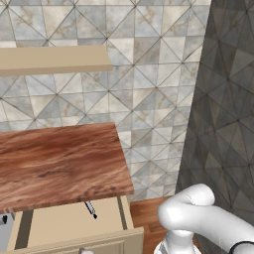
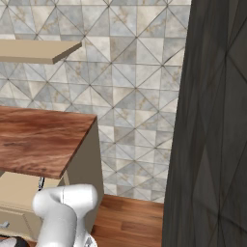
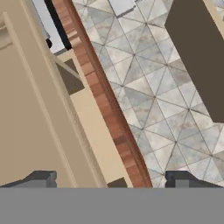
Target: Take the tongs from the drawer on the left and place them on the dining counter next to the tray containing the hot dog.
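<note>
the wide shallow beige wooden drawer (image 1: 74,223) stands pulled out below the edge of a reddish-brown wood-grain counter slab (image 1: 59,163), its pale plain inside open to the left base view. the slim silver metal tongs with small black tips (image 1: 91,209) lie in the drawer – only one short end shows, poking out from under the counter's front edge with a black tip toward the drawer front, the rest hidden beneath the slab. in the right base view just a sliver of them (image 2: 41,182) is visible at the counter's underside, above the drawer's pale inside (image 2: 19,190).

the white robot arm (image 1: 203,221) bends low at the lower right of the left base view, and the gripper itself is out of both base views. in the hand view the two small dark fingertips (image 3: 41,179) rise well apart at the bottom, nothing between them – the jaws are wide and hold nothing. that view looks along the drawer's beige front and the counter's brown edge (image 3: 105,105).

a flat beige wall shelf (image 1: 54,59) hangs on the grey-and-cream triangle-tiled wall (image 1: 149,89) above the counter, and a dark grey tiled side wall (image 2: 212,125) stands at the right.
</note>
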Controlling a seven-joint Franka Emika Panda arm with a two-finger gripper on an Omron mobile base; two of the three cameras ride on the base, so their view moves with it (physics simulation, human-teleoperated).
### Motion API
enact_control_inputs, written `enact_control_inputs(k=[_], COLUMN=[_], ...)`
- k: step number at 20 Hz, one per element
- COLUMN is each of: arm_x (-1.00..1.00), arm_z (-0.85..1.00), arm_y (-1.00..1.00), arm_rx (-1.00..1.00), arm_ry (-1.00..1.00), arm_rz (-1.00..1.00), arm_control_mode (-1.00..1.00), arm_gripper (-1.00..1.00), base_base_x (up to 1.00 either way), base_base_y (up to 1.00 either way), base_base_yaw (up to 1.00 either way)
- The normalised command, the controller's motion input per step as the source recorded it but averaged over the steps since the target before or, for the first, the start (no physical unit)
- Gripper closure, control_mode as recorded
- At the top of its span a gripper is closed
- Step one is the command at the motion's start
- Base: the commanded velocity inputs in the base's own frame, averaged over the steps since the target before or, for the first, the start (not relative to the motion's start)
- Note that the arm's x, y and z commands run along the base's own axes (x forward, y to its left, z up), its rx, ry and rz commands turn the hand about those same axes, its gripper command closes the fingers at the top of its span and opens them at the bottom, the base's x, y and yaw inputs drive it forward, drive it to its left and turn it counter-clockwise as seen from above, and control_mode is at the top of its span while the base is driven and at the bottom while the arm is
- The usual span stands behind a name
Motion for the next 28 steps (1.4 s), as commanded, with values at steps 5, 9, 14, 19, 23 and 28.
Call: enact_control_inputs(k=[5, 9, 14, 19, 23, 28], arm_x=[-0.07, 0.00, 0.01, 0.15, 0.24, 0.35], arm_z=[0.38, 0.29, 0.16, 0.04, 0.00, 0.00], arm_y=[0.00, -0.03, -0.11, -0.13, -0.10, 0.00], arm_rx=[0.08, 0.08, 0.09, 0.09, 0.09, 0.06], arm_ry=[0.15, 0.23, 0.24, 0.24, 0.21, 0.18], arm_rz=[0.00, 0.00, 0.00, 0.00, 0.00, 0.00], arm_control_mode=[-1.00, -1.00, -1.00, -1.00, -1.00, -1.00], arm_gripper=[-1.00, -1.00, -1.00, -1.00, -1.00, -1.00], base_base_x=[0.00, 0.00, 0.00, 0.00, 0.00, 0.00], base_base_y=[0.00, 0.00, 0.00, 0.00, 0.00, 0.00], base_base_yaw=[0.00, 0.00, 0.00, 0.00, 0.00, 0.00])
